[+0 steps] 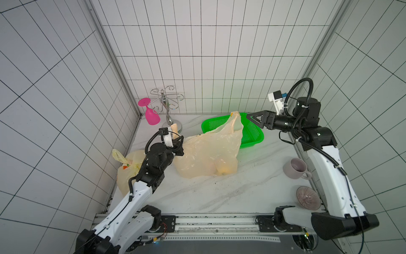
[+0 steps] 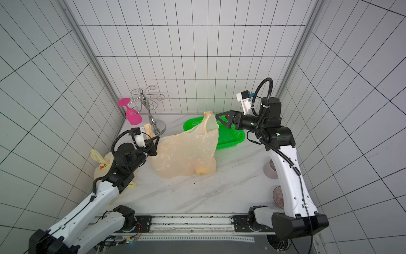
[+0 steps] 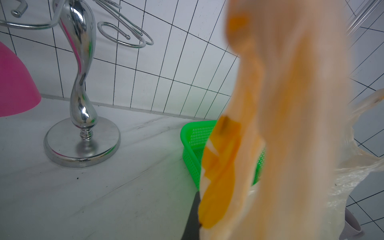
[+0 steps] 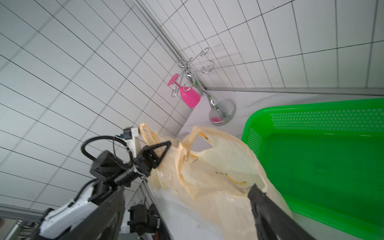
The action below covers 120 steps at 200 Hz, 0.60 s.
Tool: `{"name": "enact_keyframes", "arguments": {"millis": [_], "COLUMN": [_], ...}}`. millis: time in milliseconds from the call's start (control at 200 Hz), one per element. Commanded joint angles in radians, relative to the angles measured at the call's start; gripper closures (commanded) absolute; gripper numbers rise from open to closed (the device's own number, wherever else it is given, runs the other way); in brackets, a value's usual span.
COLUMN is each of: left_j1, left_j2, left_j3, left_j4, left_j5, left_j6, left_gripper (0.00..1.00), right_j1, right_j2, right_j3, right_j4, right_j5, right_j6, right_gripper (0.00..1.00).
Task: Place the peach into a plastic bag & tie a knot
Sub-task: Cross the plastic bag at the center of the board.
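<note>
Two arms in white and black
White shells are seen on the left arm and the right arm; black joints, ribbed black cables and black fingers are shown.

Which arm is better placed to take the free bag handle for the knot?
Right. The right fingers stand open beside the free handle; the left fingers are shut on the other handle.

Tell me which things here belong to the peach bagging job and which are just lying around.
Job: plastic bag, peach inside it, left hand, right hand.
Lying about: green basket, pink goblet, metal rack, mug, glass bowl, second bag.
</note>
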Motion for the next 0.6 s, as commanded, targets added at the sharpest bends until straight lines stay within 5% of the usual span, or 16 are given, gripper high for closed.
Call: {"name": "enact_keyframes", "arguments": {"millis": [0, 195, 510, 595], "left_j1": [0.004, -0.001, -0.010, -0.011], "left_j2": [0.012, 0.013, 0.028, 0.041], "left_j3": [0.038, 0.033, 0.041, 0.056], "left_j4": [-0.021, -0.022, -0.019, -0.023], "left_j5": [-0.018, -0.002, -0.010, -0.017], "left_j6": [0.001, -0.008, 0.001, 0.011], "left_gripper": [1.00, 1.00, 1.00, 1.00], "right_j1": [-0.005, -0.021, -0.019, 0.017], "right_j2": [-0.055, -0.022, 0.147, 0.136], "right_j3": [-0.176, -0.333, -0.454, -0.491], "right_j4": [-0.009, 0.342, 1.098, 1.127], "right_j5": [0.208, 0.116, -0.124, -0.138], "right_j6": [-0.159, -0.038, 0.483, 0.483], "right_gripper": [0.01, 0.01, 0.01, 0.01]}}
